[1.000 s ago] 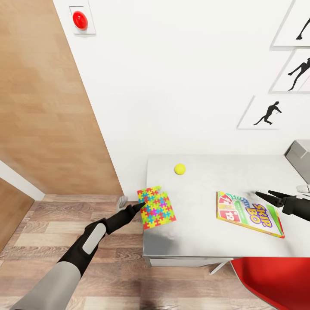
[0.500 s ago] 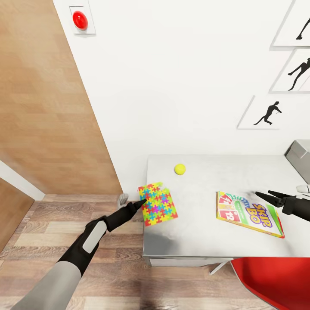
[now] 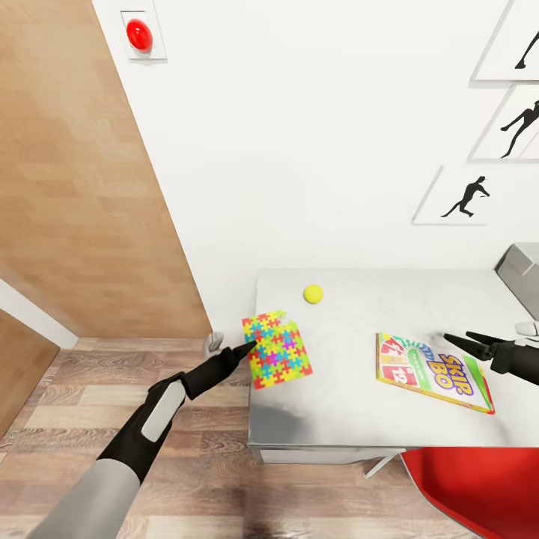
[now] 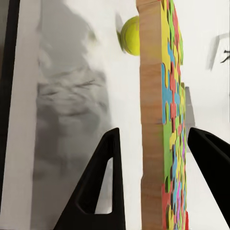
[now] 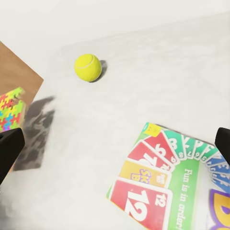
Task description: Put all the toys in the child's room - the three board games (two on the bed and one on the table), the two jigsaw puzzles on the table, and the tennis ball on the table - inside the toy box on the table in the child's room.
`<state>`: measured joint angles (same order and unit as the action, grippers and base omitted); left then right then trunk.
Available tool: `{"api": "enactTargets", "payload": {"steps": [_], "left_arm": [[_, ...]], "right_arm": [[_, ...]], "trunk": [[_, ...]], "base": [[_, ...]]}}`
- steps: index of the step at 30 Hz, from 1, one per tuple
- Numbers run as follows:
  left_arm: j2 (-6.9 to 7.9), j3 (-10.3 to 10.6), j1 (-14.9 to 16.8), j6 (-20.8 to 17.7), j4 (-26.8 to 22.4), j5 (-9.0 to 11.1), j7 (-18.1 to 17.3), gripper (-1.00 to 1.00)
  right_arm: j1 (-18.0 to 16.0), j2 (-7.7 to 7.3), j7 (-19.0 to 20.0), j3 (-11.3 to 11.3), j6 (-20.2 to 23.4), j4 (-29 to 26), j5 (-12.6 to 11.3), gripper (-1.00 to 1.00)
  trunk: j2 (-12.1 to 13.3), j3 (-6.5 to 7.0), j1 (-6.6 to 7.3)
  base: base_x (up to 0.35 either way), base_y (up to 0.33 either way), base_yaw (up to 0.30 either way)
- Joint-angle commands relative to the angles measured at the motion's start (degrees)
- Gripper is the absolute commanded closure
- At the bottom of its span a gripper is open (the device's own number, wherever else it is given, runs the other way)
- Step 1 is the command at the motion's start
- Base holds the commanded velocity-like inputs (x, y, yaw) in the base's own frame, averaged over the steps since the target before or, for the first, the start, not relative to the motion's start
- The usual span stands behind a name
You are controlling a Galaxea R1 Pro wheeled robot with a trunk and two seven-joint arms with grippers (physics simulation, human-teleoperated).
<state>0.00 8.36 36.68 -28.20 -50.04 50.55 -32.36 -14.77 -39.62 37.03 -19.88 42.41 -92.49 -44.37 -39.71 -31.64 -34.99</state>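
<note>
A colourful jigsaw puzzle hangs tilted just above the grey table's left edge, casting a shadow below. My left gripper is shut on it; in the left wrist view its wooden edge stands between the two black fingers. The yellow tennis ball rests behind it near the wall. A Skip-Bo board game lies flat at the right. My right gripper hovers open over its far edge, holding nothing. The right wrist view shows the ball, the game and the puzzle.
A grey box stands at the table's back right corner. A red chair sits under the table's front right. The white wall with framed silhouettes runs behind the table. Wooden floor lies to the left.
The left gripper has carried the puzzle a little up and towards the wall. The right arm, ball and board game have stayed put.
</note>
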Motion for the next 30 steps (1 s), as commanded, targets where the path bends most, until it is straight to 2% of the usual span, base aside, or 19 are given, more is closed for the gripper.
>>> {"api": "enactTargets", "payload": {"steps": [1,16,20,24,30], "left_arm": [[-0.07,-0.03,-0.25,-0.58,-0.81,0.47,0.08,1.0],[-0.47,-0.11,-2.5,-0.99,-6.2,0.77,0.18,1.0],[-0.46,-0.1,-4.0,-1.04,-8.94,0.79,0.18,1.0],[0.74,-0.99,-4.18,-0.48,-10.18,2.3,-0.6,1.0],[0.74,-0.99,-4.18,-0.48,-10.18,2.36,-0.6,1.0]], "right_arm": [[-0.04,0.01,0.1,-0.02,0.38,0.01,-0.19,-1.0],[0.0,0.0,0.23,0.05,0.39,0.0,-0.19,-1.0],[0.0,0.02,0.23,0.03,0.39,0.02,-0.19,-1.0],[-1.3,0.18,0.68,-0.17,1.36,0.12,-0.64,-1.0],[-1.4,0.18,0.68,-0.17,1.36,0.12,-0.64,-1.0]], "trunk": [[-0.05,-0.06,-0.01],[-0.05,-0.06,-0.01],[-0.05,-0.06,-0.01],[-0.05,-0.05,-0.01],[-0.05,-0.05,-0.01]], "base": [[0.0,0.0,0.0],[0.0,0.0,0.0],[0.0,0.0,0.0],[0.0,0.0,0.0],[0.0,0.0,0.0]]}}
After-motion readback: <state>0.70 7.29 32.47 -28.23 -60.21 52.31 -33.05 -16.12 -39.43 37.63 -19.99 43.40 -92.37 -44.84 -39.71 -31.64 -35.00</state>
